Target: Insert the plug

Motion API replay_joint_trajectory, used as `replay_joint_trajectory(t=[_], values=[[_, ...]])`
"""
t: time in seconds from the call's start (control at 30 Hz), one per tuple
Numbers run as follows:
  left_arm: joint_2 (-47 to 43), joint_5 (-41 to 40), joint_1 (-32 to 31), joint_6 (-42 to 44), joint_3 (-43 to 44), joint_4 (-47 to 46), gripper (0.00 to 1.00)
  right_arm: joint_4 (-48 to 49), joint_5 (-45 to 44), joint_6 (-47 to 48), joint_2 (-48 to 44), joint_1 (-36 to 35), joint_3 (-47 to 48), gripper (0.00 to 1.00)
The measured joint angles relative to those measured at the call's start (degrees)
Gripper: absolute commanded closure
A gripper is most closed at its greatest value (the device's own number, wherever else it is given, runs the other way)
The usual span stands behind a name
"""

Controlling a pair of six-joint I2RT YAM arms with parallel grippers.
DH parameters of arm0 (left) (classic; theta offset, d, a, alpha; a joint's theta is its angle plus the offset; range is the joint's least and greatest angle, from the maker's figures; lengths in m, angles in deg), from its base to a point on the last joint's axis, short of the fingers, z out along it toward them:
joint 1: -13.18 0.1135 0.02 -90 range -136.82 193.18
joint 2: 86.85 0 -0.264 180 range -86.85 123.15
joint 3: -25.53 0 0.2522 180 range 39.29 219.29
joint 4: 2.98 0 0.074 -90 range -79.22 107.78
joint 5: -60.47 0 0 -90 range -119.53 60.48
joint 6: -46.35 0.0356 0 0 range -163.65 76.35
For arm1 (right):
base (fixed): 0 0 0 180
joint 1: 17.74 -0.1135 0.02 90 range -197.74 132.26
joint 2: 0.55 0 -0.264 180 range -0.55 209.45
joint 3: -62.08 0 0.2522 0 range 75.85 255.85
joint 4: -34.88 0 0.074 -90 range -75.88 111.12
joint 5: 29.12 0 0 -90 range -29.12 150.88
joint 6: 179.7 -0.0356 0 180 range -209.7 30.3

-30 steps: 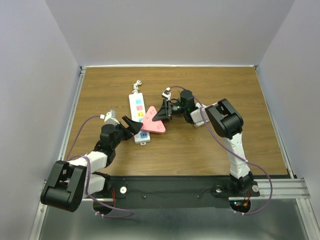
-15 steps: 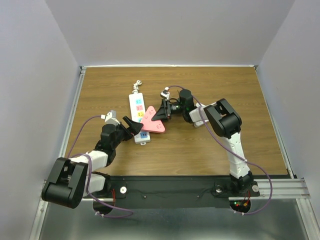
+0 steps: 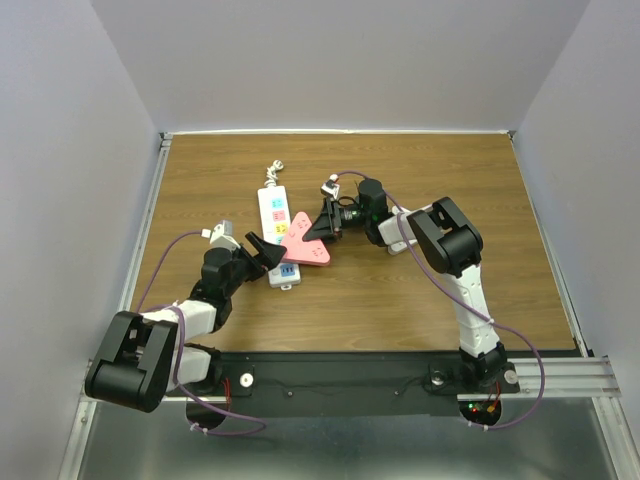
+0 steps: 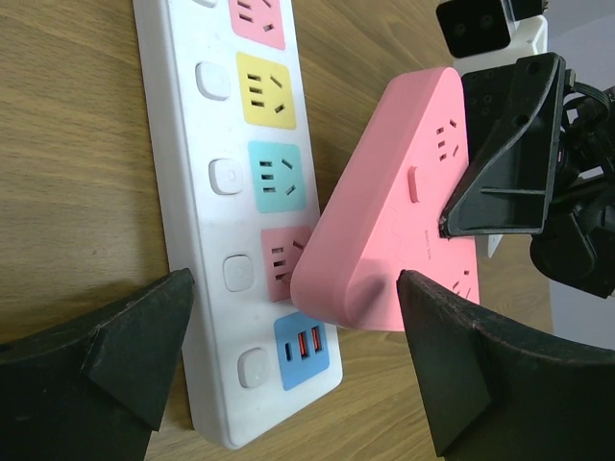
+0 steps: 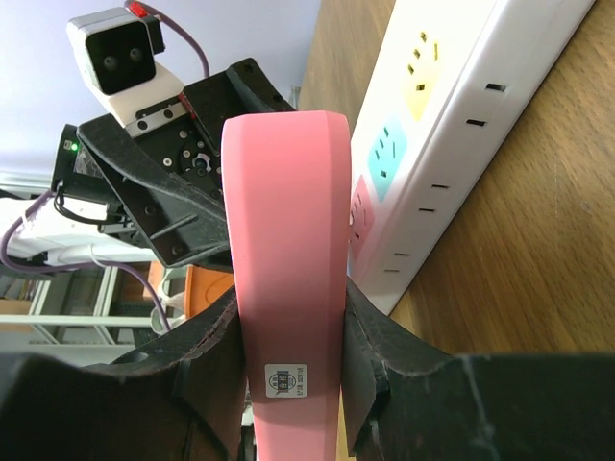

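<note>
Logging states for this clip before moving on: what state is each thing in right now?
power strip: flat on the table, sockets up.
pink plug: tilted over the power strip's near end, not seated flat.
right gripper: shut on the pink plug.
left gripper: open, empty, by the power strip's near end.

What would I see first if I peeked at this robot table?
The bright pink triangular socket adapter jumps out first. The right gripper is shut on it and tilts it over the near end of a white power strip in the middle of the wooden table. The strip's pink, yellow and teal sockets catch the eye too, and the left gripper hangs wide open at that same end.
</note>
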Motion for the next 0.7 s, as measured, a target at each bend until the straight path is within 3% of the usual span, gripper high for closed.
replay_joint_trajectory(t=[0.7], values=[[-3.43,1.29,0.79,0.04,0.00,1.49,0.01,7.15,-2.56,-7.91,0.00,-0.28,-0.31,1.00]])
